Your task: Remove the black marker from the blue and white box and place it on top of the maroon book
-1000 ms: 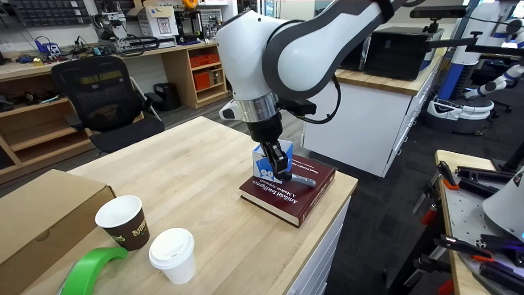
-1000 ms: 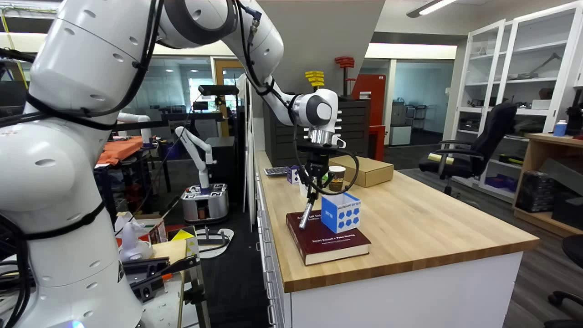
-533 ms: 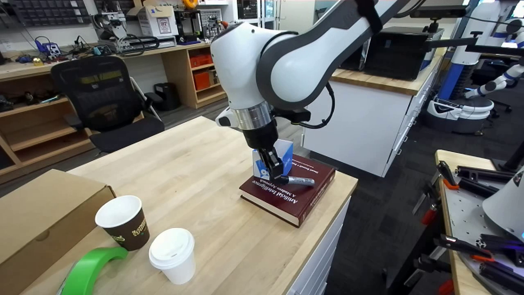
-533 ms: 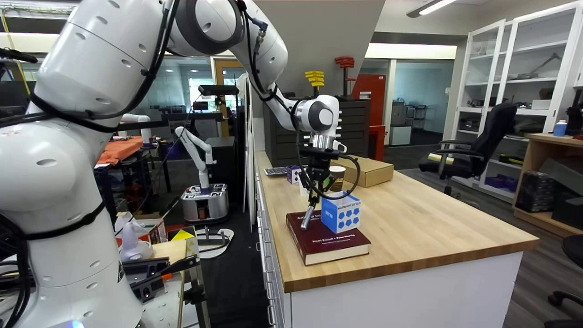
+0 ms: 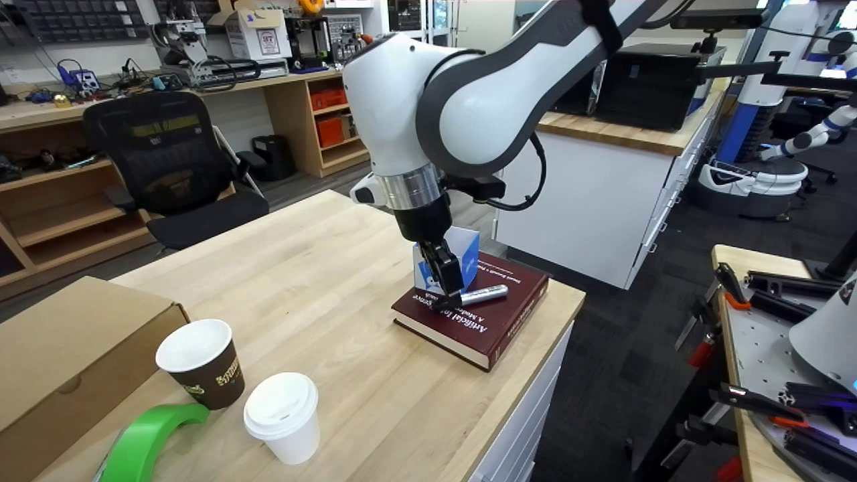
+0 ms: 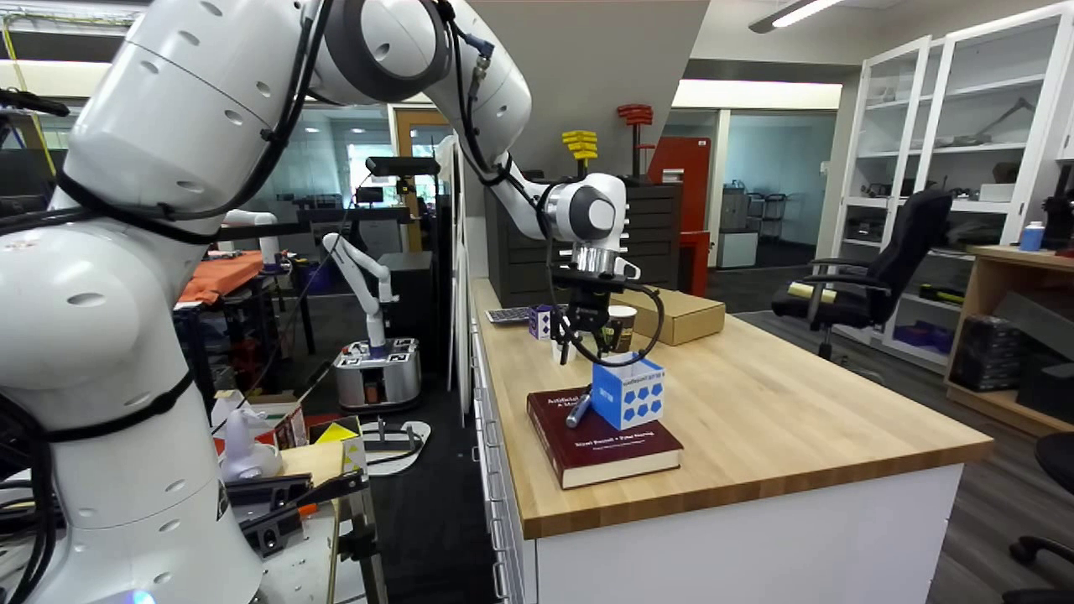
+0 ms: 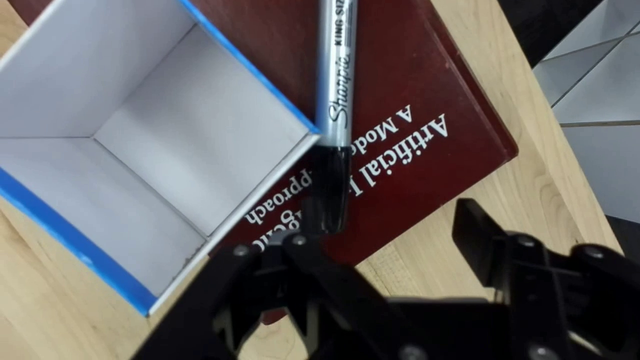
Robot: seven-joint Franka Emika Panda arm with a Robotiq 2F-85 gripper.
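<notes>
The black marker (image 6: 579, 409), silver-barrelled with a black cap, lies on the maroon book (image 6: 604, 449) beside the blue and white box (image 6: 629, 396). In the wrist view the marker (image 7: 337, 85) passes the box's corner, its cap end close to one finger. The box stands upright on the book, and its visible inside (image 7: 200, 125) holds nothing. My gripper (image 7: 392, 220) is open over the book, its jaws wide apart with nothing gripped between them. In an exterior view the gripper (image 5: 450, 289) hides part of the marker's cap.
A brown cardboard box (image 5: 87, 348), a brown cup (image 5: 204, 365), a white lidded cup (image 5: 282, 418) and a green curved thing (image 5: 150, 435) stand on the same table. The table's edge (image 5: 535, 395) runs close beside the book. A looped black cable (image 6: 659, 323) hangs off the wrist.
A second ago the gripper was shut on the marker, held slanting over the book. The arm has shifted slightly and lowered; the jaws have opened, and the marker has dropped onto the book.
</notes>
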